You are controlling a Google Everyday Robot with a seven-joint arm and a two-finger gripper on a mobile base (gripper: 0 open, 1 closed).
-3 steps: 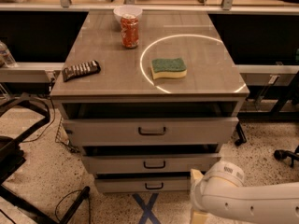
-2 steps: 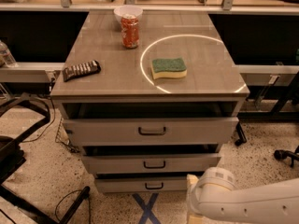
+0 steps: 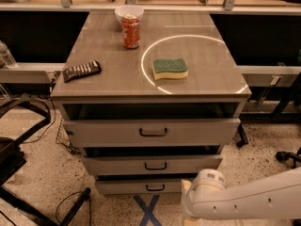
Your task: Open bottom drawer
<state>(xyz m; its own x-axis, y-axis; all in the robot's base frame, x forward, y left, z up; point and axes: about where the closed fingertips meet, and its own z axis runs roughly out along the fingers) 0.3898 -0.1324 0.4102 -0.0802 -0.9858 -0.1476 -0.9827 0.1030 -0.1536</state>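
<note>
Grey-brown wood-look bottom drawer [image 3: 122,187] lowest in cabinet [image 3: 113,86], dark bar handle [image 3: 155,188] centred | my tool [image 3: 189,205] low off its right end, likely staging for that handle | its state I cannot tell

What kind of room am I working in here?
Probably a robotics lab or workshop: a blue tape X on the speckled floor, and loose cables. The gripper is partly in view, at the end of the arm beside the bottom drawer.
</note>
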